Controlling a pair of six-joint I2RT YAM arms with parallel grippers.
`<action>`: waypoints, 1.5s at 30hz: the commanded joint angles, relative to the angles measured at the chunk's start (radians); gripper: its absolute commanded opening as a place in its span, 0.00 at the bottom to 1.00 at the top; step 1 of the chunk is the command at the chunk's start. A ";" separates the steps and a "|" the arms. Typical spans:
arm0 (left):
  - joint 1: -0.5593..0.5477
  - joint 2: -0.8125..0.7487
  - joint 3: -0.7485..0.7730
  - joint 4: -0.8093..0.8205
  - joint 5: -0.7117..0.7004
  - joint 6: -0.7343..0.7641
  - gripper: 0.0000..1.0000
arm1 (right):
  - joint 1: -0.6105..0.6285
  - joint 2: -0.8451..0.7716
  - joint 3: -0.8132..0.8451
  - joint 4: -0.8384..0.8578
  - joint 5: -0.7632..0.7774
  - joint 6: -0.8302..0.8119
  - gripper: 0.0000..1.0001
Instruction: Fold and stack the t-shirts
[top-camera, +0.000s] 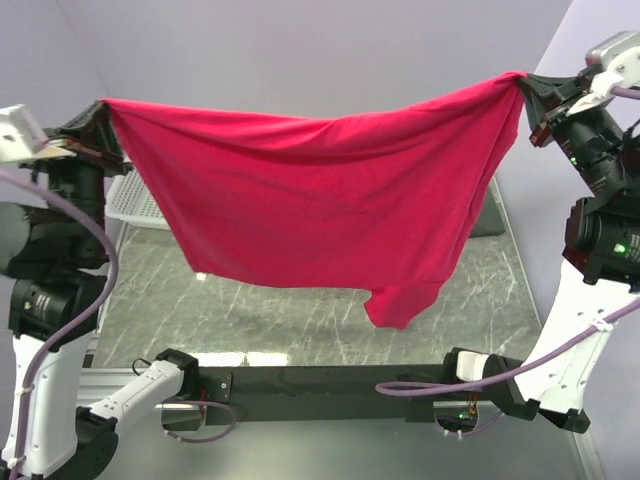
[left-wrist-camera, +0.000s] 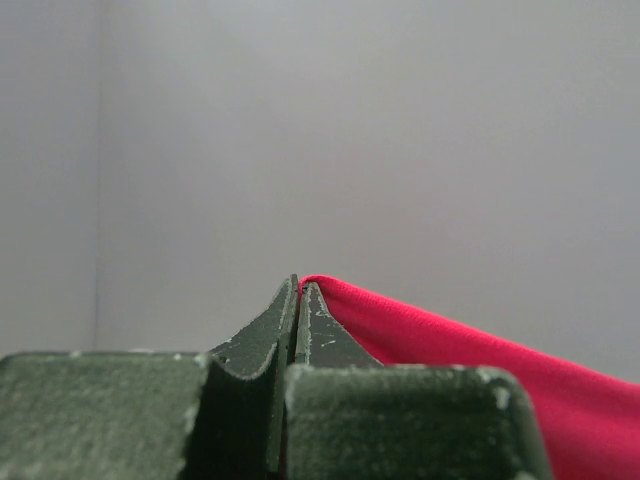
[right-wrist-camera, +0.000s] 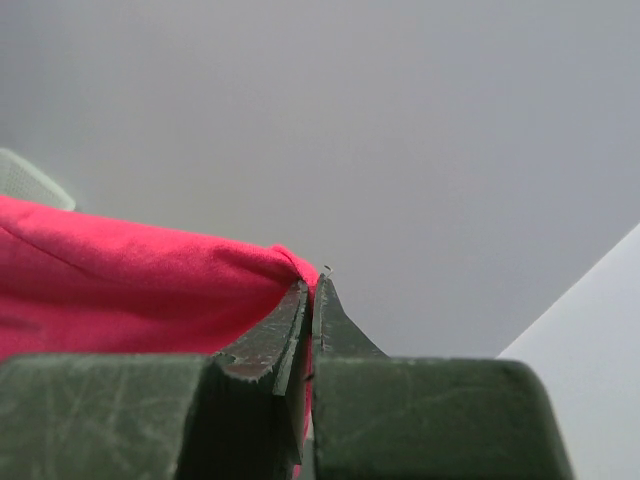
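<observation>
Shirt aloft, strung between both arms. On one side the left gripper (top-camera: 100, 110) is clamped tight on a corner of the t-shirt (top-camera: 320, 200); on the other the right gripper (top-camera: 523, 82) is pinched closed on the opposite corner. Each wrist view shows red fabric squeezed between the fingers. From the left gripper the cloth runs straight across toward the right gripper and sags below the line between them. That line is the shirt's long axis for now, roughly level, with the right end a shade higher. Bulk of the fabric hangs below and between the two grippers, over the table (top-camera: 300, 320). One lobe dangles lowest, on the right gripper's side; probably a sleeve, though the folds make it hard to tell. Below and just behind the left gripper sits a white mesh basket (top-camera: 135, 205), partly hidden by the cloth. Neither arm is nearer; both carry an end. Judgement: the next move turns on lowering both grippers together, span taut, so the hanging edge meets the table first.
</observation>
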 joint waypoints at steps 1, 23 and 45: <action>0.006 0.009 -0.041 0.025 0.046 -0.038 0.01 | -0.010 -0.001 -0.064 0.051 -0.015 -0.005 0.00; 0.006 -0.117 -0.124 -0.047 0.089 -0.135 0.01 | -0.028 -0.088 -0.069 -0.007 0.034 -0.036 0.00; 0.007 -0.024 -0.335 0.045 0.060 -0.139 0.01 | -0.033 -0.007 -0.365 0.066 -0.150 -0.028 0.00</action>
